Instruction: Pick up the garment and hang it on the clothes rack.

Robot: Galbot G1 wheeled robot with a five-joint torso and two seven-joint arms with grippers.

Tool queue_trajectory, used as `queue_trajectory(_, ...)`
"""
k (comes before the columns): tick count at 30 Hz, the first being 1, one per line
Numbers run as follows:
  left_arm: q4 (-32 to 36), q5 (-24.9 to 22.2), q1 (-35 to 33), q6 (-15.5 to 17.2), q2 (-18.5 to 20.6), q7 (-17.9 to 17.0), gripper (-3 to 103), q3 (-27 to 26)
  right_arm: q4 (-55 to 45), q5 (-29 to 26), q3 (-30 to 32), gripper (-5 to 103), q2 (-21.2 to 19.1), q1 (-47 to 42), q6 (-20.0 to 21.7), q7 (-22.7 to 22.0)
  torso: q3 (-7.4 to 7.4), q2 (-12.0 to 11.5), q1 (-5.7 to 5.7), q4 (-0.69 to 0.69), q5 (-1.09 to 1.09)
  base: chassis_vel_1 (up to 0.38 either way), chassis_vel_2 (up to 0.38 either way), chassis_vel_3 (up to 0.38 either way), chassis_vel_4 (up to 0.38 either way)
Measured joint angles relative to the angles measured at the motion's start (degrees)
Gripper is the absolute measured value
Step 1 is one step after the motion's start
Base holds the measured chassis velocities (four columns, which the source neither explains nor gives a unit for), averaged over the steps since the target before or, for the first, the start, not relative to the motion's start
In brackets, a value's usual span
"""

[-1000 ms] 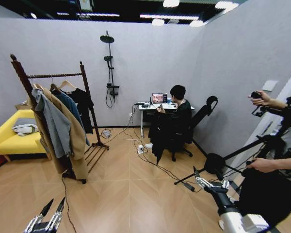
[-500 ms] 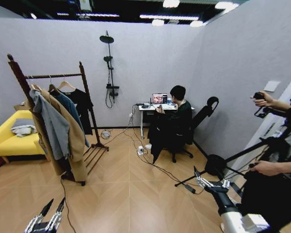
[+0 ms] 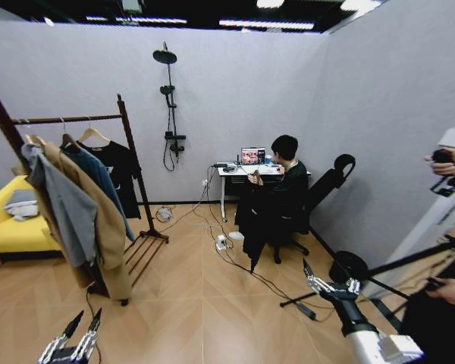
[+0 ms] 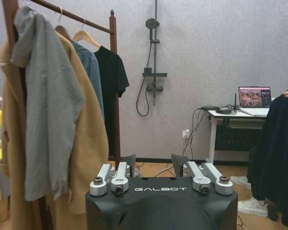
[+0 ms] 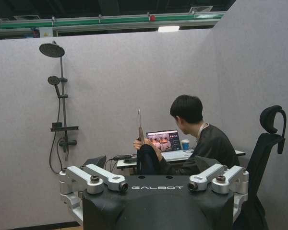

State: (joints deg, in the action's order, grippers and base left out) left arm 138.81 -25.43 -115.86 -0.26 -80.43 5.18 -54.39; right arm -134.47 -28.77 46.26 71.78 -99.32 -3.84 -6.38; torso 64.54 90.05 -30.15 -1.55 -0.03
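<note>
since a second ago the whole head view has moved forward, sliding the clothes rack toward the left edge. both arms sit low: left end effector spread and empty, right end effector likewise spread. the garment hangs dark beside the seated person at the table.

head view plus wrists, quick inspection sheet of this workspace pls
surface: wood floor
job's things: dark garment on a hanger, at the seated person's hand; rack holds coats and a tee
clutter: yellow sofa, tripod
pincers: left pincer and right pincer low in front, both open and empty
cables: cords trail over the floor from the desk
surroundings: grey wall, shower fitting
</note>
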Motion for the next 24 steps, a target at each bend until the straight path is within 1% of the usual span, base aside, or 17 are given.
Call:
queue_trajectory(1, 0.00, 0.00, 0.00, 0.00, 0.00, 0.01, 46, 0.00, -0.09, -0.01, -0.01, 100, -0.02, -0.05, 0.03, -0.05, -0.01, 0.01, 0.01, 0.01, 0.05, -0.360, 0.364, 0.369, -0.337)
queue_trajectory(3, 0.00, 0.00, -0.01, 0.00, -0.01, 0.01, 46, 0.00, -0.12, -0.02, -0.01, 100, -0.06, -0.14, 0.04, -0.09, -0.01, 0.01, 0.02, 0.03, 0.04, -0.358, 0.375, 0.342, -0.367)
queue_trajectory(6, 0.00, 0.00, 0.00, 0.00, 0.00, 0.00, 46, 0.00, -0.13, -0.06, 0.02, 100, -0.03, -0.35, 0.02, -0.10, 0.00, 0.00, -0.01, 0.00, -0.01, -0.360, 0.360, 0.382, -0.387)
queue_trajectory(7, 0.00, 0.00, 0.00, 0.00, 0.00, 0.00, 46, -0.01, -0.09, -0.07, 0.02, 100, 0.07, -0.43, -0.07, -0.11, -0.01, 0.00, 0.01, 0.01, 0.06, -0.366, 0.363, 0.370, -0.399)
queue_trajectory(9, 0.00, 0.00, 0.00, 0.00, -0.01, -0.02, 46, -0.01, -0.03, -0.07, 0.02, 100, 0.15, -0.49, -0.14, -0.11, -0.01, 0.01, 0.01, 0.03, 0.06, -0.358, 0.363, 0.368, -0.348)
queue_trajectory(10, 0.00, 0.00, 0.01, 0.00, 0.00, -0.01, 46, 0.00, -0.01, -0.07, 0.00, 100, 0.21, -0.51, -0.21, -0.11, 0.00, -0.01, 0.00, -0.02, -0.03, -0.357, 0.345, 0.368, -0.348)
queue_trajectory(11, 0.00, 0.00, 0.00, 0.00, 0.00, 0.00, 46, 0.00, 0.02, -0.07, -0.01, 100, 0.23, -0.54, -0.24, -0.11, 0.00, 0.00, -0.01, 0.01, -0.02, -0.357, 0.345, 0.345, -0.338)
queue_trajectory(12, 0.01, 0.00, 0.00, 0.00, 0.00, 0.00, 46, 0.00, 0.07, -0.07, -0.04, 100, 0.23, -0.49, -0.24, -0.10, -0.01, 0.01, 0.02, 0.02, 0.10, -0.346, 0.369, 0.371, -0.356)
queue_trajectory(13, 0.01, 0.00, 0.00, 0.00, 0.00, 0.00, 46, 0.00, 0.07, -0.07, -0.04, 100, 0.23, -0.49, -0.24, -0.10, -0.01, 0.01, 0.02, 0.02, 0.10, -0.346, 0.369, 0.371, -0.356)
queue_trajectory(14, 0.01, 0.00, 0.00, 0.00, 0.00, -0.02, 46, 0.00, 0.10, -0.06, -0.06, 100, 0.20, -0.39, -0.24, -0.10, -0.01, 0.01, 0.02, 0.03, 0.04, -0.355, 0.357, 0.371, -0.356)
queue_trajectory(15, 0.00, 0.00, 0.00, 0.00, 0.00, -0.01, 46, 0.00, 0.10, -0.06, -0.09, 100, 0.18, -0.34, -0.25, -0.10, -0.01, 0.00, 0.01, -0.02, -0.05, -0.355, 0.357, 0.354, -0.343)
queue_trajectory(16, 0.00, 0.00, 0.00, 0.00, 0.00, -0.01, 46, 0.00, 0.10, -0.06, -0.09, 100, 0.18, -0.34, -0.25, -0.10, -0.01, 0.00, 0.01, -0.02, -0.05, -0.355, 0.357, 0.354, -0.343)
queue_trajectory(17, 0.00, 0.00, 0.00, 0.00, 0.00, -0.02, 46, 0.00, 0.13, -0.06, -0.16, 100, 0.14, -0.20, -0.24, -0.10, -0.01, 0.01, 0.02, 0.02, 0.05, -0.371, 0.336, 0.333, -0.350)
queue_trajectory(18, 0.00, 0.00, -0.01, 0.00, -0.01, 0.02, 46, -0.01, 0.14, -0.06, -0.21, 100, 0.13, -0.18, -0.24, -0.10, -0.01, 0.01, 0.03, 0.01, 0.09, -0.323, 0.381, 0.333, -0.345)
queue_trajectory(20, 0.00, 0.00, 0.00, 0.00, -0.01, -0.01, 46, 0.00, 0.14, -0.06, -0.29, 100, 0.09, -0.09, -0.24, -0.10, -0.01, 0.01, 0.02, 0.04, 0.05, -0.323, 0.335, 0.318, -0.345)
queue_trajectory(21, -0.01, 0.00, 0.01, 0.00, 0.00, -0.02, 46, 0.00, 0.15, -0.06, -0.32, 100, 0.05, -0.05, -0.24, -0.10, -0.01, 0.00, 0.01, -0.03, -0.05, -0.360, 0.335, 0.378, -0.333)
queue_trajectory(24, 0.01, 0.00, 0.00, 0.00, 0.00, 0.01, 46, 0.00, 0.18, -0.06, -0.33, 100, -0.15, 0.17, -0.23, -0.10, -0.01, 0.01, 0.02, 0.01, 0.08, -0.352, 0.355, 0.363, -0.370)
